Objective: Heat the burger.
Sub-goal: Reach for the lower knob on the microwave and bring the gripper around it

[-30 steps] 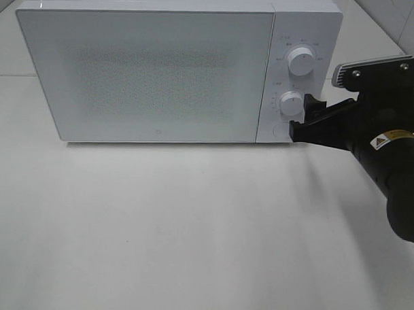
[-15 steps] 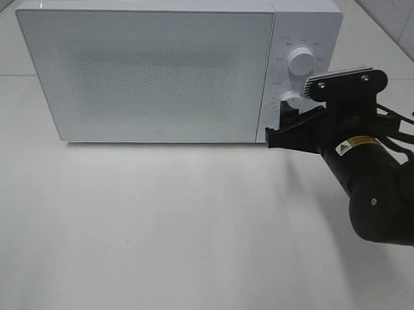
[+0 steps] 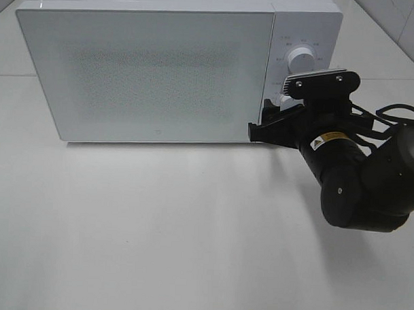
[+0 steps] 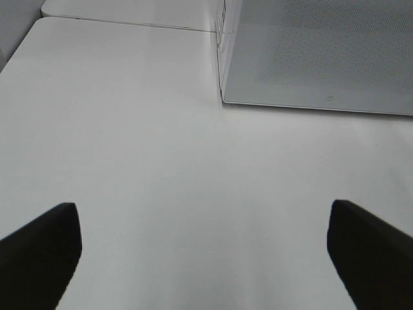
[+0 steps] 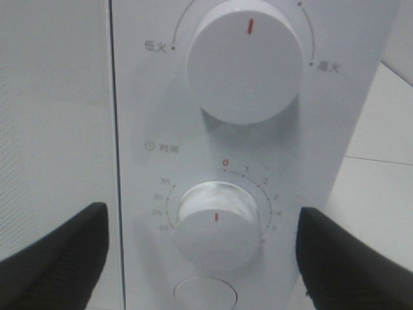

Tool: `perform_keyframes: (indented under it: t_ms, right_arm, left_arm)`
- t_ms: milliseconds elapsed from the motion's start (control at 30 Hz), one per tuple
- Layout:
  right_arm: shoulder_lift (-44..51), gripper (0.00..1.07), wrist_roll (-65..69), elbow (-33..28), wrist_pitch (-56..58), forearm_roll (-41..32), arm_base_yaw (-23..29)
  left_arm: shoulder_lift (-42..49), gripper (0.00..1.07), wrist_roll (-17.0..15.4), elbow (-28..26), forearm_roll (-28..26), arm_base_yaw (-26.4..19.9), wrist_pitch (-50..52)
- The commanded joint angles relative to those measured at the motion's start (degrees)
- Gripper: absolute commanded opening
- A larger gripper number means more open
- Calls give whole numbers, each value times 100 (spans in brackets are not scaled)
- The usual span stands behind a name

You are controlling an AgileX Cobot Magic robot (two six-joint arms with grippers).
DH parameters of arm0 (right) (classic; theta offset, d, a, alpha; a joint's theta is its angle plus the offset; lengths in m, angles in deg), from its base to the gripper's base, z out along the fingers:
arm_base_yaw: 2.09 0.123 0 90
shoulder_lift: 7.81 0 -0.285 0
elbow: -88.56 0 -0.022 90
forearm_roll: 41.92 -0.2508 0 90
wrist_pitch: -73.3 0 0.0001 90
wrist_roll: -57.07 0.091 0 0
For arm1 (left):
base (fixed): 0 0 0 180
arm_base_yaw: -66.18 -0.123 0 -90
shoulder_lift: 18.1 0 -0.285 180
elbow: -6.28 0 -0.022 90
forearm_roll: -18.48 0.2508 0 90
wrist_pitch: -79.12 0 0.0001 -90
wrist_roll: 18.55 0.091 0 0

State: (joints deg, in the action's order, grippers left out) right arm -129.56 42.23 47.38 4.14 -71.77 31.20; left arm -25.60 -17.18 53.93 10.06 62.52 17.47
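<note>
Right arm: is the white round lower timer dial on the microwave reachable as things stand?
Probably yes. The open right gripper faces the white round lower timer dial, its fingers either side of it, with nothing between them.

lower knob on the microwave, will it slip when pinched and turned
Probably somewhat slippery: the lower knob looks smooth and round, no ridges visible. Likely rigid plastic, so it shouldn't deform. The microwave looks bulky, so it likely stays put.
</note>
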Motion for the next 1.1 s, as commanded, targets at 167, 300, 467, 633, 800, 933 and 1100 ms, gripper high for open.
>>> perform_keyframes:
  t_ms: [167,300,467,633,800,933,1100]
  right_arm:
    - [-126,76,97,315,-327,-172,-6]
    - [-321,76,155,453,-338,-395,-6]
    - [-476,76,172,670,-338,-476,-6]
    - [-476,76,166,773,-367,-665,-6]
    - [-476,75,172,773,-361,-705,-6]
    - [-476,66,172,773,-355,-710,-6]
    - [-476,39,172,773,-350,-693,-6]
  left_arm:
    - [103,95,0,6,-11,0,52]
    - [97,95,0,6,-17,0,52]
    - [97,95,0,6,-17,0,52]
    - [97,95,0,6,-17,0,52]
    - [97,95,0,6,-17,0,52]
    - [97,95,0,6,-17,0,52]
    - [97,95,0,6,-17,0,52]
